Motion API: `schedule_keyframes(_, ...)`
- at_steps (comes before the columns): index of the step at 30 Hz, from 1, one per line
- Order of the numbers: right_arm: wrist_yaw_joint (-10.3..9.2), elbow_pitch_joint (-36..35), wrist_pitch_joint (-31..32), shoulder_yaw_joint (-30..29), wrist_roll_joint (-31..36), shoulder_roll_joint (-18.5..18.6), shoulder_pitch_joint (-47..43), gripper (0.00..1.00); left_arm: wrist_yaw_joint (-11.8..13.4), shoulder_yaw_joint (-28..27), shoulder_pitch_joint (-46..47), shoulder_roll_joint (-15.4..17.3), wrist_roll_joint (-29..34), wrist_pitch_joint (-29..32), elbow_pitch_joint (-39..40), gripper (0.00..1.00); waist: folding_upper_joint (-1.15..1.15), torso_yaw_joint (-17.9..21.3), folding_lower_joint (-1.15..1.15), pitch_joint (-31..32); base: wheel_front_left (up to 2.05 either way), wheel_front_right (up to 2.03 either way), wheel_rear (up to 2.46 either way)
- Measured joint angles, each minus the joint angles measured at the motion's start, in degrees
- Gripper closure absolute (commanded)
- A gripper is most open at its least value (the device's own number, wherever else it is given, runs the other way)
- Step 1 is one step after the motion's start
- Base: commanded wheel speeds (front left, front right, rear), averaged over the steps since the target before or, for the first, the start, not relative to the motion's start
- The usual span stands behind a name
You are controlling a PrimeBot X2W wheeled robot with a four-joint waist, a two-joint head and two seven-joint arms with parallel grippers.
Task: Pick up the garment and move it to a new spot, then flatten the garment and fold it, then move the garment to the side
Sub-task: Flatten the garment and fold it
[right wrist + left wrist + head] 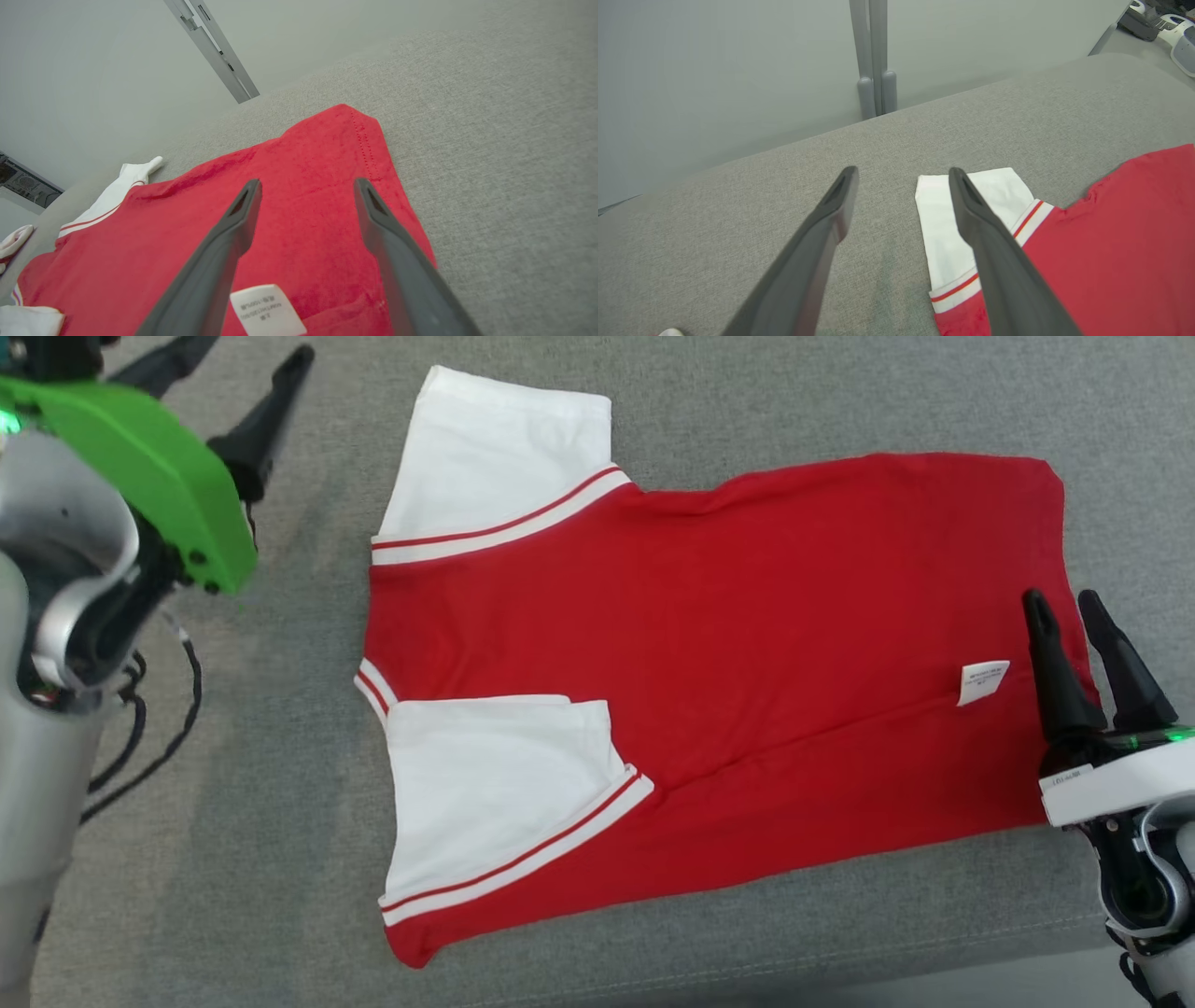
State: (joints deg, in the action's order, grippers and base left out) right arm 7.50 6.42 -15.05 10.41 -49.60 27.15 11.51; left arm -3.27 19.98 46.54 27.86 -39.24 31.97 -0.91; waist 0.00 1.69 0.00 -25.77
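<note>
The garment (728, 644) is a red shirt with white sleeves. It lies spread on the grey cushioned surface (280, 803), collar toward the left, one long edge folded over, a white label (982, 681) near its right hem. My left gripper (252, 392) hangs open above bare fabric to the left of the far white sleeve (966, 219); in its wrist view the left gripper (901, 175) holds nothing. Over the shirt's right hem, my right gripper (1064, 602) stands open and empty; the right wrist view has the right gripper (306, 186) above red cloth (299, 186) beside the label (266, 308).
A pale wall and a grey post (873, 56) stand behind the surface's far edge. Black cables (159, 728) hang by my left arm. The surface's front edge (840, 971) runs along the bottom of the head view. Bare grey fabric surrounds the shirt.
</note>
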Motion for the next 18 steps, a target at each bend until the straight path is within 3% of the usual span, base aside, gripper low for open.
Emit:
schedule_keyframes(8, 0.00, -0.15, 0.00, -0.14, 0.96, -3.12, 3.42, 0.00, -2.50, 4.53, 13.64, 0.02, -0.98, 11.37, -11.48, 0.00, 0.00, 3.98, 0.01, -5.63, 0.00, 0.00, 0.00)
schedule_keyframes(18, 0.00, -0.02, 0.00, -0.78, 0.99, -6.73, 4.13, 0.00, -3.55, 6.99, 15.94, 3.44, 0.29, 12.36, -16.71, 0.00, 0.00, 9.86, 0.01, -9.73, 0.00, 0.00, 0.00)
